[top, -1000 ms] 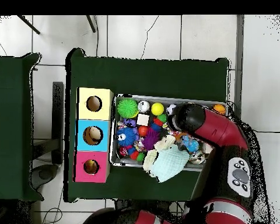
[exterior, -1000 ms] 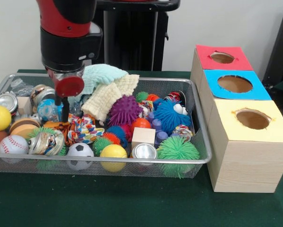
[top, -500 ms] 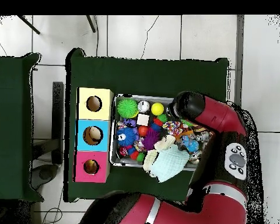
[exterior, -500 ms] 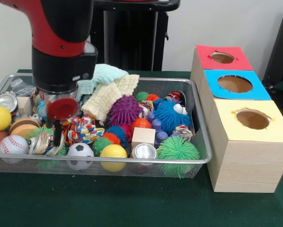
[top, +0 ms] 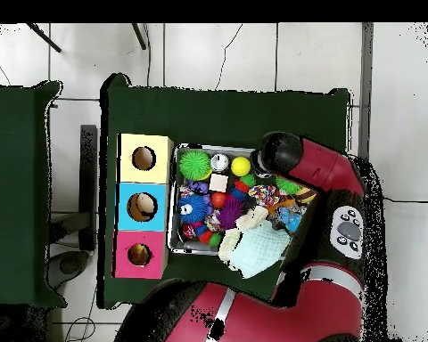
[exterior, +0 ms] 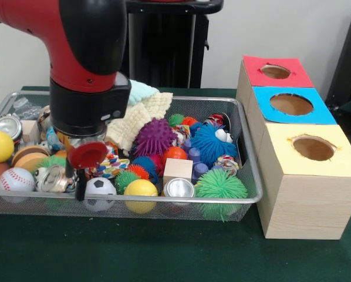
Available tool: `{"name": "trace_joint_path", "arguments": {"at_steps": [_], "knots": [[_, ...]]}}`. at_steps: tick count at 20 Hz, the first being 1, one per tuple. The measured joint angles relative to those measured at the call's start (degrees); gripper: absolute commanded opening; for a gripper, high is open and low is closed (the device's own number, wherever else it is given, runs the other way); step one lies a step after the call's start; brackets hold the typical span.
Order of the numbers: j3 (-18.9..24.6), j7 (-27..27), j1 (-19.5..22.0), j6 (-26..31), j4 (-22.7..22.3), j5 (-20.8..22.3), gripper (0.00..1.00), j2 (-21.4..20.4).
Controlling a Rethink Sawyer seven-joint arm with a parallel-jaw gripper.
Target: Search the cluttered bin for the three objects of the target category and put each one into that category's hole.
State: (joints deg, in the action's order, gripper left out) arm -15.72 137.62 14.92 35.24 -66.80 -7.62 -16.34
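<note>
Tool [exterior: 80, 185] hangs low over bin [exterior: 246, 147] near-left clutter, beside soccer ball [exterior: 99, 187], prob. for a pick; open/closed state: open.

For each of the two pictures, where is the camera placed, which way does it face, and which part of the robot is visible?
Front view: across the table, facing the robot; sees the bin, the three boxes, the arm's red and black end and its pincer.
Overhead view: above the table, looking straight down; the base is at the bottom and the arm covers the bin's right end.
Both show the bin, boxes and green spiky ball.
</note>
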Motion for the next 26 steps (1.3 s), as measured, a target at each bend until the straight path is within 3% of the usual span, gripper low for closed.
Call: {"name": "trace_joint_path", "arguments": {"at_steps": [26], "knots": [[-1.16,0.0,-2.66,0.02,-4.36,-0.19,1.0,-7.38]]}}
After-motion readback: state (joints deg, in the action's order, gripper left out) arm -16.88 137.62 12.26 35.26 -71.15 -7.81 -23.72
